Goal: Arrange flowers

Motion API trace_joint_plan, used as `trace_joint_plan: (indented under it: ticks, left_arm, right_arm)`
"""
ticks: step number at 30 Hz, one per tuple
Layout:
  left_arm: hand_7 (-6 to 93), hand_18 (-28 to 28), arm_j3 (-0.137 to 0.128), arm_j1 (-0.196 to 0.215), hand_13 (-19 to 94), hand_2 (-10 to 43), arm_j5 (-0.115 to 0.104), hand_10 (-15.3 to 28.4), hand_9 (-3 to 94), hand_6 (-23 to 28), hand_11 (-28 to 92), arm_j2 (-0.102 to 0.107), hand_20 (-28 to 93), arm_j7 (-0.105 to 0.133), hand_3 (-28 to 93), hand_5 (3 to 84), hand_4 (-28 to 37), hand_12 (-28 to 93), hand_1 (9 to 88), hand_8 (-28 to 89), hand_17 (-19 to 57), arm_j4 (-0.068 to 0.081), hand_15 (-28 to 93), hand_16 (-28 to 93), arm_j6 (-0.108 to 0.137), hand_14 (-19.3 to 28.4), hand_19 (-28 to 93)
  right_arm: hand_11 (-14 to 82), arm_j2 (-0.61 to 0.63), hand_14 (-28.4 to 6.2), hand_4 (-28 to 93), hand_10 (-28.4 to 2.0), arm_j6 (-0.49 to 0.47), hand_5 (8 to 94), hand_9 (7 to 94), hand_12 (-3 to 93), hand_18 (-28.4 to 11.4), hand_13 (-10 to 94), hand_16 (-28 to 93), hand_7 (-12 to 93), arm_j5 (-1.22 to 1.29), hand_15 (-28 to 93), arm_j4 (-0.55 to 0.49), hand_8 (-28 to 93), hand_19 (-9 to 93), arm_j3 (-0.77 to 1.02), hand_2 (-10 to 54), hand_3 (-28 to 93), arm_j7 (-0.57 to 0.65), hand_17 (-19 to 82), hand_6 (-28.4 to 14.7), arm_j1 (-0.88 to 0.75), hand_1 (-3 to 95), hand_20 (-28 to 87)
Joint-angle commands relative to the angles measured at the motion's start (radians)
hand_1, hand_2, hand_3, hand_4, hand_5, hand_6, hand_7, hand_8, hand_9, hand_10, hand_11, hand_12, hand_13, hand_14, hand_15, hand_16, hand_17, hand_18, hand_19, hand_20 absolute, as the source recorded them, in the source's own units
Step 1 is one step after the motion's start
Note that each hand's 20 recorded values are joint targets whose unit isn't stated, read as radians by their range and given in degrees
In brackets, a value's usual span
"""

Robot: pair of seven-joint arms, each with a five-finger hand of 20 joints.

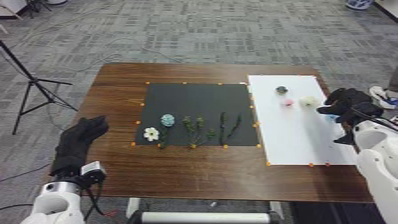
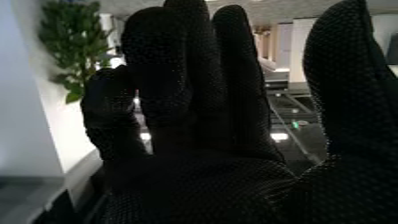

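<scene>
Right hand point(image 1: 349, 101) hangs empty, thumb spread from fairly straight fingers, near the pale flower point(image 1: 308, 101), probably set apart on the white sheet point(image 1: 298, 142) for easy picking.

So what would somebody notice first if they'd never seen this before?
Probably the two black hands: the left hand at the table's left side, the right hand by the white sheet's right edge. Then the blue flower and white flower, bright on the black sheet in the middle.
</scene>
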Motion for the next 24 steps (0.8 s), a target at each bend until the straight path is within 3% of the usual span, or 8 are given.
trace_joint_plan:
  ticks: [1, 10, 12, 15, 18, 24]
  left_arm:
    - [17.0, 8.9, 0.0, 0.005, 38, 14.9, 0.002, 13.9, 49.2, 2.9, 22, -0.003, 13, -0.008, 67, 50.1, -28.3, 13, 21.8, -7, 4.3, -0.006, 21, -1, -0.013, 17.3, 7]
    - [17.1, 8.9, -0.001, 0.002, 38, 14.9, 0.004, 13.9, 49.3, 2.8, 22, -0.003, 13, -0.017, 68, 50.2, -28.3, 13, 21.8, -7, 4.3, -0.007, 21, -1, -0.022, 17.3, 7]
    - [17.2, 8.9, -0.001, 0.003, 38, 14.9, 0.005, 13.9, 49.3, 2.8, 22, -0.003, 13, -0.017, 68, 50.2, -28.3, 13, 21.8, -7, 4.3, -0.007, 21, -1, -0.021, 17.3, 7]
    - [17.1, 8.8, -0.005, 0.008, 38, 14.9, 0.004, 13.9, 49.3, 2.8, 22, -0.004, 13, -0.017, 68, 50.2, -28.3, 13, 21.7, -7, 4.3, -0.01, 21, -1, -0.021, 17.3, 7]
    - [17.1, 8.9, -0.005, 0.008, 38, 14.9, 0.003, 13.9, 49.3, 2.8, 22, -0.003, 13, -0.019, 68, 50.2, -28.3, 13, 21.8, -7, 4.3, -0.01, 21, -1, -0.021, 17.3, 7]
    - [16.8, 8.8, -0.014, 0.017, 38, 14.9, 0.001, 14.0, 49.3, 3.0, 22, -0.001, 13, -0.014, 68, 50.2, -28.3, 13, 21.7, -7, 4.3, -0.013, 21, -1, -0.02, 17.3, 7]
  right_arm:
    - [18.5, -0.025, -12.2, -18, -12.8, -0.017, 61.2, 72.9, 18.3, -24.1, 69, 32, 23, -0.085, 60, 0.071, -11, 80, 0.017, -9.5, 67, -0.012, 34, -0.1, -0.01, 34.9, 56]
    - [18.7, -0.056, -11.8, -18, -12.5, 0.025, 61.6, 73.7, 18.1, -24.0, 70, 32, 23, -0.132, 60, 0.147, -11, 80, -0.017, -9.5, 67, -0.01, 35, 0.1, -0.003, 37.2, 56]
    - [19.3, -0.051, -11.4, -20, -12.2, 0.057, 62.9, 75.7, 18.1, -23.6, 71, 31, 24, -0.13, 60, 0.157, -9, 81, -0.034, -9.5, 68, 0.004, 36, 0.4, 0.0, 40.7, 55]
    - [18.3, -0.037, -10.1, -21, -11.5, 0.116, 67.5, 80.8, 21.1, -23.3, 75, 32, 26, -0.12, 59, 0.162, 3, 82, -0.052, -9.5, 60, 0.004, 38, 0.8, 0.002, 51.8, 55]
    - [17.1, -0.011, -9.1, -22, -10.3, 0.182, 74.8, 87.6, 26.3, -23.3, 77, 33, 27, -0.095, 59, 0.144, 4, 83, -0.067, -8.6, 60, 0.005, 39, 1.9, 0.006, 56.8, 55]
    - [17.1, 0.059, -9.0, -23, -10.1, 0.267, 77.9, 89.7, 26.5, -23.2, 78, 34, 25, -0.01, 59, 0.007, 4, 83, -0.097, -8.8, 61, 0.001, 40, 1.6, 0.039, 58.0, 55]
